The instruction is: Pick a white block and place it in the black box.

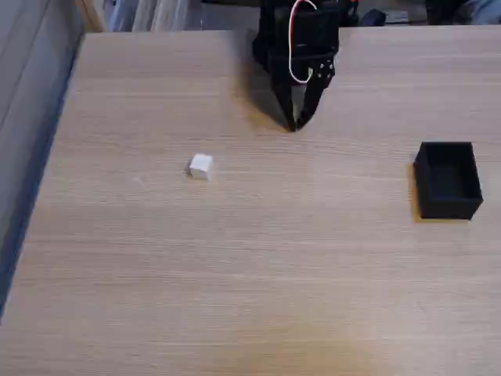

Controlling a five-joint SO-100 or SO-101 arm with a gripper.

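Illumination in the fixed view is even, warm and moderately bright, with no glare on the wooden table (250, 274). Shadows are soft and short: a diffuse one lies left of the gripper (296, 124), a narrow one along the left and lower edges of the black box (448, 180). Overall sharpness is low, with the wood grain slightly smeared.

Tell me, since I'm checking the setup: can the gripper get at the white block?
Probably yes: bare table lies between the gripper and the block, nothing in the way.
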